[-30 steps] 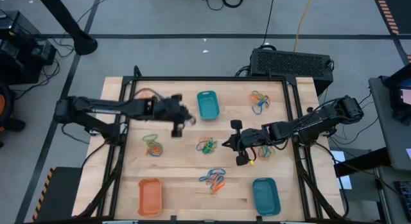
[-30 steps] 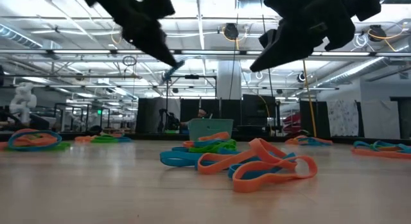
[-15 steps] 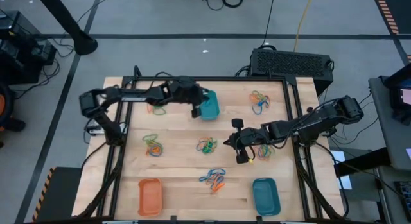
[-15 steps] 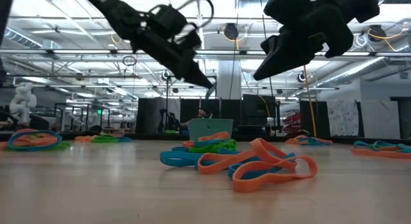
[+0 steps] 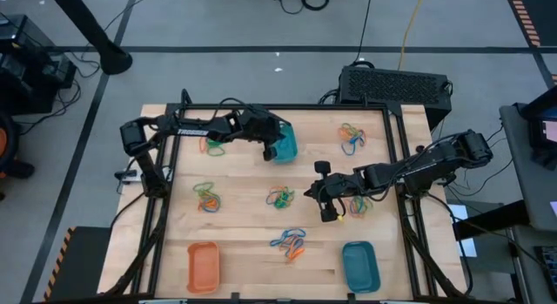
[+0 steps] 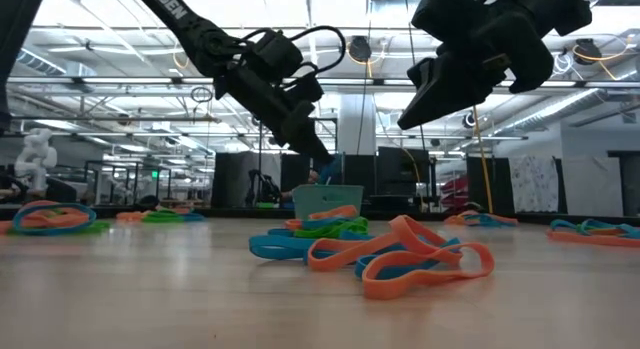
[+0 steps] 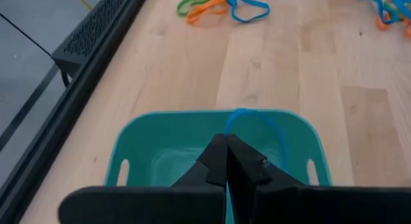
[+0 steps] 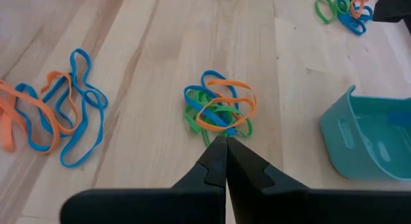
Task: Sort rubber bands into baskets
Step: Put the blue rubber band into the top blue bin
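A teal basket stands at the table's far middle. My left gripper hangs over it, slanting down and shut on a blue rubber band. My right gripper is shut with nothing in it. It hovers well above the table, just right of a mixed pile of rubber bands at the centre, which the right wrist view shows as the pile. An orange basket sits at the near left and a second teal basket at the near right. My left gripper pinches the blue rubber band at one point of its loop between its two fingertips. The fingers slant down from the table's left. The rest of the loop arcs out beyond the tips over the basket's inside, lifted off the table.
More piles of orange, blue and green bands lie on the wood: far right, beside the right arm, near centre, left and far left. A black frame edges the table.
My left gripper has swung from above the table's left-centre toward the far edge and the right, sinking as it went. It now stands over the far teal basket, still shut on the blue band.
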You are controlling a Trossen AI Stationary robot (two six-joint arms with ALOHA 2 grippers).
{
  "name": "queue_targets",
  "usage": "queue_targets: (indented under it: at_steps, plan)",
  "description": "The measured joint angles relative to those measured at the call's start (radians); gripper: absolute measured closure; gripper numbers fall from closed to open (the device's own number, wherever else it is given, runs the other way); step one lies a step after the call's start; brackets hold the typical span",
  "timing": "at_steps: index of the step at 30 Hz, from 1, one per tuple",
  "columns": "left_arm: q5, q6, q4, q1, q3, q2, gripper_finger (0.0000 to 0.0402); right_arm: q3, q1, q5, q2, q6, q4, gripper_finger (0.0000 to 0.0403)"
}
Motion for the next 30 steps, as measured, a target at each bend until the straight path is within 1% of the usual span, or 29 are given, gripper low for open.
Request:
queue_targets:
  at_steps: [5,13,16,22,23,26,30]
  plan:
    - [-0.031,0.0,-0.001,0.0,0.0,0.0,0.039,0.0,0.0,0.0,0.0,0.0,0.0,0.0403]
    - [-0.035,-0.001,-0.001,-0.001,0.0,0.0,0.0359,0.0,0.0,0.0,0.0,0.008,0.0,0.0403]
    - [-0.035,-0.002,-0.001,-0.001,0.0,0.0,0.034,0.0,0.0,0.0,0.0,0.008,0.0,0.0403]
    - [-0.036,-0.046,-0.013,-0.001,0.0,-0.001,0.0285,0.0,0.0,0.0,0.0,0.007,-0.001,0.0403]
    - [-0.042,-0.045,-0.043,-0.001,0.003,-0.01,0.0276,0.0,0.0,0.0,0.0,0.007,-0.001,0.0403]
    - [-0.095,0.006,-0.219,-0.001,0.049,-0.05,0.026,0.0,0.0,0.0,0.0,0.008,-0.003,0.0403]
    - [-0.236,0.095,-0.54,-0.001,0.132,-0.142,0.0256,0.0,0.0,-0.001,0.0,0.008,-0.003,0.0403]
